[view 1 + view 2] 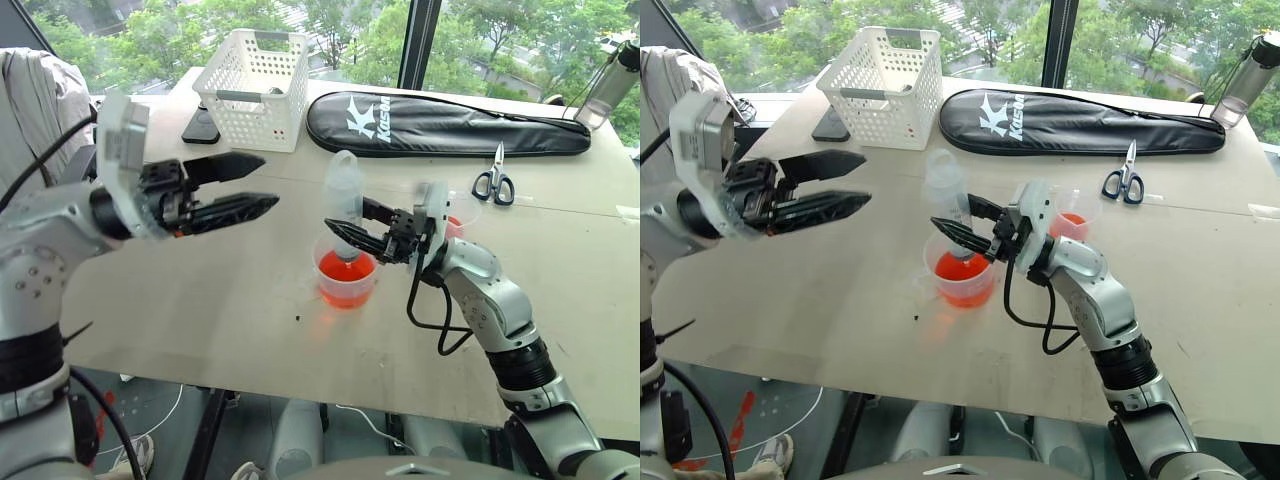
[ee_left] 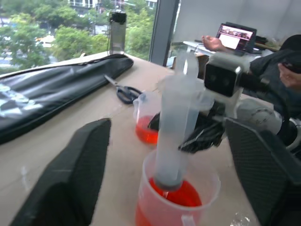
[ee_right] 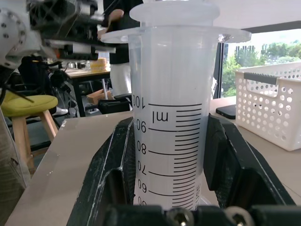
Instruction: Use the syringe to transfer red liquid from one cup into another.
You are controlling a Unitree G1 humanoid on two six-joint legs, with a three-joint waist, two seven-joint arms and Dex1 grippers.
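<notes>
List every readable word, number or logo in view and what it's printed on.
"ml", with "100", "90", "80", "70", "60" down the scale: large clear plastic syringe barrel.
White "K" logo plus a short brand word, too blurred to read: long black zipped racket bag.
Laptop screen: unreadable.

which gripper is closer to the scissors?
Right. The right gripper holds the syringe upright over the big cup, a short way from the scissors. The left gripper hangs in the air far across the table, near the basket.

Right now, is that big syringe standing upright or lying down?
Upright: the syringe stands vertically, nozzle down in the wide cup of red liquid.
</notes>
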